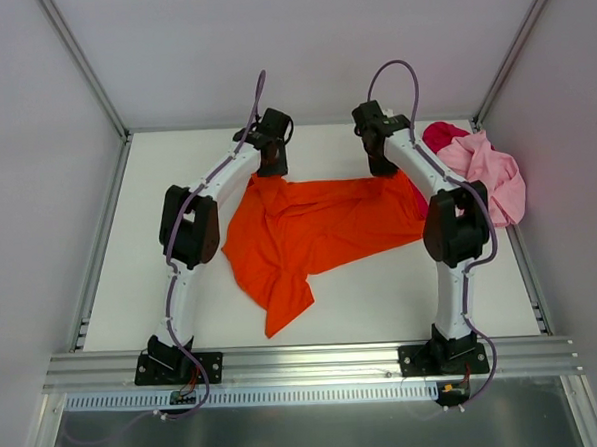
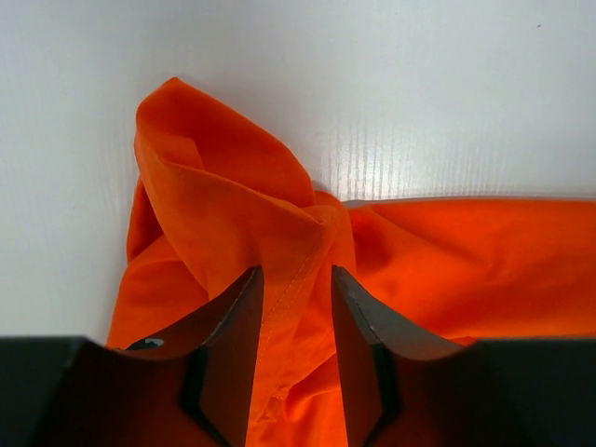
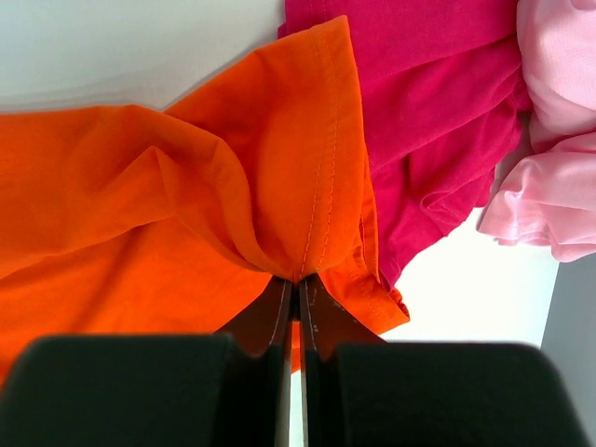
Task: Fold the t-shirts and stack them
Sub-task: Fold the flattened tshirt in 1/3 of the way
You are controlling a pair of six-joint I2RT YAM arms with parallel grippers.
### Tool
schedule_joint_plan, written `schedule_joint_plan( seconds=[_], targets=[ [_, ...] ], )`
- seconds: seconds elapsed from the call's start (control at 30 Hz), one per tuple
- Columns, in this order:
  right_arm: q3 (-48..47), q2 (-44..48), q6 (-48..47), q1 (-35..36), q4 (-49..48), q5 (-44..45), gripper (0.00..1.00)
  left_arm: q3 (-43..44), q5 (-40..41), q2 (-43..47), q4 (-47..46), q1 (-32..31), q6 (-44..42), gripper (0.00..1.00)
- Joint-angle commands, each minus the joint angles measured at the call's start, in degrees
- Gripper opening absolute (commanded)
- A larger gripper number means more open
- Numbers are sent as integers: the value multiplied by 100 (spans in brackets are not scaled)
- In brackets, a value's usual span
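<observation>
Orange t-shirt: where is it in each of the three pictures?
Top external: the soft bright orange cloth t-shirt lies mid-table, between both arms.
Left wrist: it fills the lower middle, with a raised fold between the fingers of the left gripper.
Right wrist: it covers the left and centre, its stitched hem pinched by the right gripper.
Shared landmark: the white table around it.

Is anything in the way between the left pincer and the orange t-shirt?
Nothing visible does. The left pincer straddles a raised fold of the orange t-shirt, cloth between its parted jaws. The right pincer is shut on another edge of it.
</observation>
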State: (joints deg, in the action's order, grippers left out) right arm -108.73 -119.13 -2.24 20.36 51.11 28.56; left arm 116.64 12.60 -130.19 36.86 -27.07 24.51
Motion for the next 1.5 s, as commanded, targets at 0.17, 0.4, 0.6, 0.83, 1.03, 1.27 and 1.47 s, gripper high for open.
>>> schedule_joint_plan(
  seconds=[0.17,0.4,0.6,0.83,1.03,1.27,1.47],
  targets=[
    [-280,531,-215,12,-110,10,1,201,251,-129,269,-88,-201,61],
    [-281,610,-312,12,-119,27,1,324,331,-314,409,-106,-192,61],
    [-289,672,-409,12,-154,89,1,324,339,-340,436,-105,-201,28],
    [-141,619,-356,12,-163,10,1,325,541,-226,480,-97,-271,0],
    [-35,628,-374,21,-198,-52,1,263,779,98,541,-106,-280,13],
    [-17,646,-400,29,-207,-105,1,192,814,48,444,-97,-377,61],
    [114,751,-444,29,-268,-157,1,456,814,-217,454,-88,-351,65]
  ],
)
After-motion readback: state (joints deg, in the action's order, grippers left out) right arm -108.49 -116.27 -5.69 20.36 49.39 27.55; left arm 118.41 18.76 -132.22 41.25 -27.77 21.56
